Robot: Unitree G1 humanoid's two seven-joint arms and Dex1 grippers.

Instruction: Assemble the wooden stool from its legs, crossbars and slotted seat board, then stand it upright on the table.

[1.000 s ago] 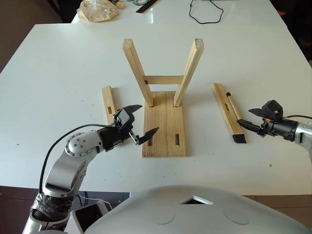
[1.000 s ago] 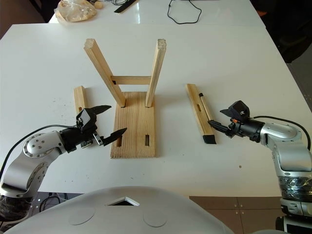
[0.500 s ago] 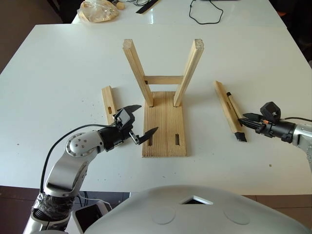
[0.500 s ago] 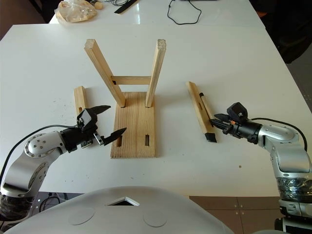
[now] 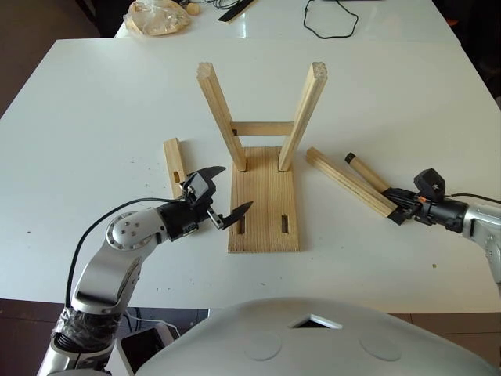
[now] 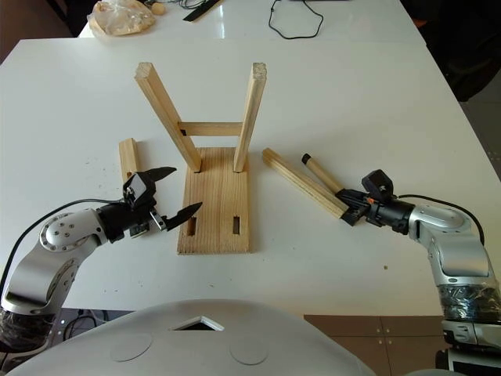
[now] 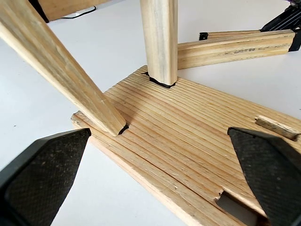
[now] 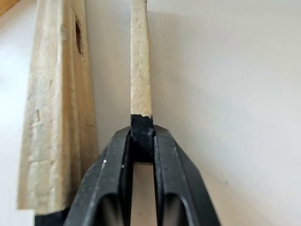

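Observation:
The slotted seat board (image 5: 264,200) lies flat on the white table. Two legs (image 5: 221,116) (image 5: 304,116) stand in its far slots, joined by a crossbar (image 5: 262,128). My left gripper (image 5: 237,188) is open at the board's left edge near the front slots, holding nothing; the left wrist view shows the board (image 7: 197,141) between its fingers (image 7: 47,174). A short loose leg (image 5: 175,166) lies left of the board. To the right lie a loose leg (image 5: 350,181) and a thin rod (image 5: 368,174). My right gripper (image 5: 401,205) is shut on the rod's black end (image 8: 142,127).
A crumpled bag (image 5: 159,16) and a black cable (image 5: 333,19) lie on the far table. The table's front edge (image 5: 391,301) runs close under both arms. Open white tabletop stretches left of the short leg and beyond the standing legs.
My right gripper has moved in and shut on the rod's near end. The rod and the leg beside it swung so their far ends point left toward the board. The left arm stayed still.

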